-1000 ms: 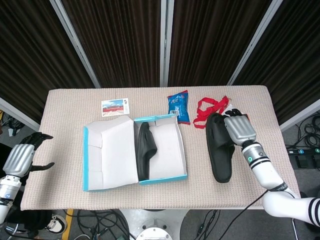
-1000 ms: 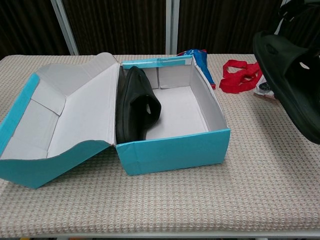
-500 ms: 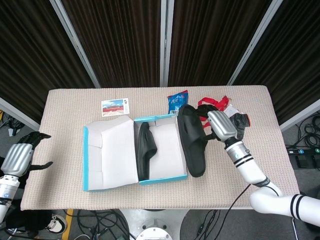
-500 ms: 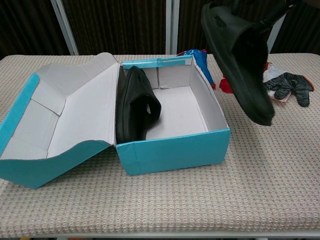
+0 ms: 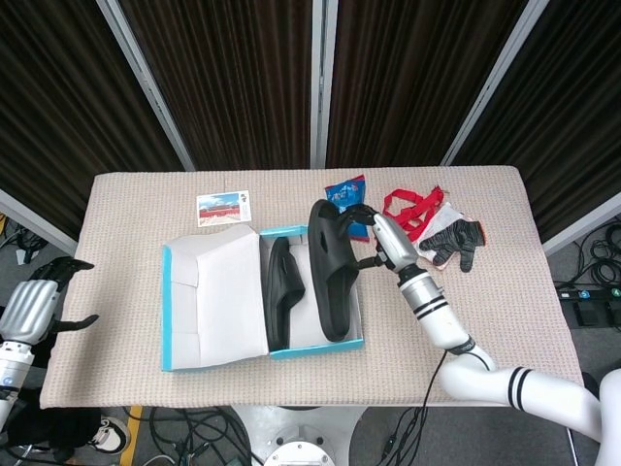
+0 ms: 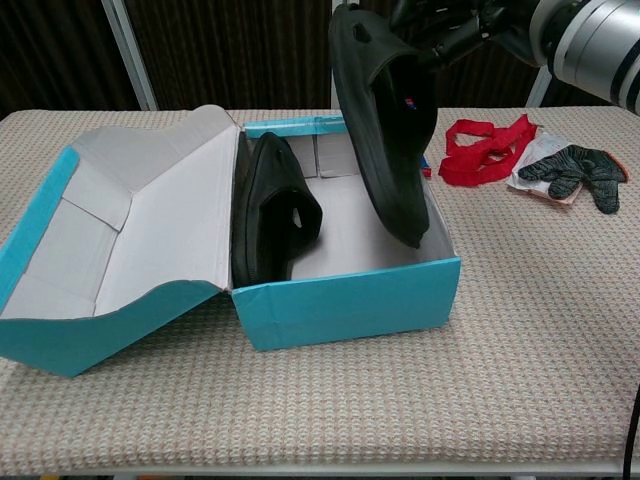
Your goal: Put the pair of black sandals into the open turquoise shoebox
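One black sandal [image 5: 281,291] stands on edge inside the open turquoise shoebox [image 5: 342,342], against its left wall; the box's lid lies flapped open leftward. The second sandal [image 6: 382,120] hangs tilted above the box's right half, heel down.

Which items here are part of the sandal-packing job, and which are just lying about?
Job: shoebox; sandal in the box; second sandal, held over the box by the right hand.

Lying about: postcard; blue packet; red strap; grey glove. Left hand idle off the table's left edge.
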{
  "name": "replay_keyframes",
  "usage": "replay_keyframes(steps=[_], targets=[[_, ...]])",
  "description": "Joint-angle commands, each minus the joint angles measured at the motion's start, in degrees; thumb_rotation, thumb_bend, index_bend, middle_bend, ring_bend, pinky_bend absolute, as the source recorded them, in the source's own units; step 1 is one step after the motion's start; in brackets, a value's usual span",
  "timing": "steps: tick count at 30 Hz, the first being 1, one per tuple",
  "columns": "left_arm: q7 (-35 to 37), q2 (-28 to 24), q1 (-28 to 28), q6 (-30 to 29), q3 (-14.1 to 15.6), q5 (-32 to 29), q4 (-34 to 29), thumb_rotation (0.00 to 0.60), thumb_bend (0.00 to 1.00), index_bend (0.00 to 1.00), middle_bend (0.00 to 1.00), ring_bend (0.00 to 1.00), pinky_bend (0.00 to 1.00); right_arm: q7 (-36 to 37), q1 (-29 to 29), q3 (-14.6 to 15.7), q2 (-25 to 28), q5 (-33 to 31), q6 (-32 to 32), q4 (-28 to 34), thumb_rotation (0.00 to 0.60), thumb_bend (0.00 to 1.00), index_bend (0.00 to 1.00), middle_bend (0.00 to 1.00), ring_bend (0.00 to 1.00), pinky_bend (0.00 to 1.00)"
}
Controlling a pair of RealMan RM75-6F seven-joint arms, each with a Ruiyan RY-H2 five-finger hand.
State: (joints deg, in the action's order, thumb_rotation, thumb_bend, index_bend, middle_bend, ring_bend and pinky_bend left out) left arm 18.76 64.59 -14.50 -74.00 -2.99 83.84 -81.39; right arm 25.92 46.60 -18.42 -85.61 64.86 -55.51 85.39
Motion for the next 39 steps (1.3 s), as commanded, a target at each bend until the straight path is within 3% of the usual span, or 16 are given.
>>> replay_keyframes(steps=[1, 13, 32, 39], targets=[[0.4, 0.1, 0.1, 0.1, 0.0, -0.1, 0.4, 0.6, 0.12, 0.24, 0.23, 0.12, 0.2, 3.7, 0.1, -1.4, -3.2, -0.9, 1.1, -2.6, 0.6, 0.11, 0.53, 0.49, 0.18, 0.22], [1.3, 0.5, 0.2, 0.0, 0.1, 0.0, 1.5, 0.6, 0.12, 0.24, 0.23, 0.12, 0.2, 9.7, 0.4, -1.1, -8.9, 0.2, 6.3, -12.1, 0.6, 0.11, 0.54, 0.49, 0.18, 0.23], [1.6, 0.8, 0.4, -0.1, 0.0, 0.0, 2.2, 0.6, 0.12, 0.24, 0.23, 0.12, 0.2, 10.5, 2.0, 0.4, -10.5, 5.2, 11.4, -16.4, 0.6, 0.08, 0.53, 0.47, 0.17, 0.23], [1.8, 0.8, 0.4, 0.0, 0.0, -0.1, 2.4, 0.6, 0.12, 0.24, 0.23, 0.12, 0.2, 13.0, 3.0, 1.5, -7.3, 8.7, 14.7, -15.1, 0.6, 0.0, 0.25, 0.23, 0.0, 0.12]])
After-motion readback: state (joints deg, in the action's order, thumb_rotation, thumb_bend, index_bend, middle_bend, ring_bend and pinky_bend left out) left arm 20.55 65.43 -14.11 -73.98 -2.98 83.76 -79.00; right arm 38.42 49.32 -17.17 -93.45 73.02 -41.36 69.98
